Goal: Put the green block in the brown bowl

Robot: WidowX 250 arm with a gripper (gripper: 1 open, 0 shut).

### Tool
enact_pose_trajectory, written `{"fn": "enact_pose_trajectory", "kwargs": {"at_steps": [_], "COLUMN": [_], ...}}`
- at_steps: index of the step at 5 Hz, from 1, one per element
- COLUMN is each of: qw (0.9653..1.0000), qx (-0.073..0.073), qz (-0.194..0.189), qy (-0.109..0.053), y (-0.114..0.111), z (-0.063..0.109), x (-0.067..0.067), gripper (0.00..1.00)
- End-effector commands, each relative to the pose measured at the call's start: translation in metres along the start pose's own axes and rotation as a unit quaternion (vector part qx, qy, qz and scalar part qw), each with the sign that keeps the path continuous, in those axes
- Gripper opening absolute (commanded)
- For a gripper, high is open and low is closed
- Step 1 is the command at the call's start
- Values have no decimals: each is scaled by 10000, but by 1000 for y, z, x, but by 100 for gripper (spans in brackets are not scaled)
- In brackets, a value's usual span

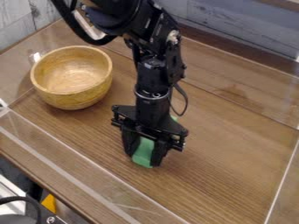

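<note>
The green block (142, 154) rests on the wooden table (233, 114), only its lower end showing between the fingers. My gripper (147, 149) points straight down over it, black fingers shut on the block's two sides. The rest of the bar is hidden behind the gripper body. The brown bowl (73, 76) stands at the left, well apart from the gripper, round and tan with a pale, bare inside.
A clear plastic wall (82, 188) runs along the table's front and left edges. A grey wall (246, 22) lies behind the table. Black cables (84, 31) hang from the arm near the bowl's far side.
</note>
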State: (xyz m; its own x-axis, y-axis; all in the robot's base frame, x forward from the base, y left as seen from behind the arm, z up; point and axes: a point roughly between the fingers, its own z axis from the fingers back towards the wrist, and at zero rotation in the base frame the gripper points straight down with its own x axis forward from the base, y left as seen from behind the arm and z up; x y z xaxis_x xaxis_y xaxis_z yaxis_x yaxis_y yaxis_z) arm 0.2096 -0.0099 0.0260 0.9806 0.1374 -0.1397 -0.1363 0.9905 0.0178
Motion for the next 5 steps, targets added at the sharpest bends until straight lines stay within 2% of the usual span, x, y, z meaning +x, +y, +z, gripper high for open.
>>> {"fn": "enact_pose_trajectory", "kwargs": {"at_steps": [1, 5], "qw": [9998, 9998], "qx": [-43, -65], "qz": [16, 22], "qy": [-202, -175], "y": [0, 3], "z": [13, 22], "x": [6, 3], "gripper": [0, 0]}}
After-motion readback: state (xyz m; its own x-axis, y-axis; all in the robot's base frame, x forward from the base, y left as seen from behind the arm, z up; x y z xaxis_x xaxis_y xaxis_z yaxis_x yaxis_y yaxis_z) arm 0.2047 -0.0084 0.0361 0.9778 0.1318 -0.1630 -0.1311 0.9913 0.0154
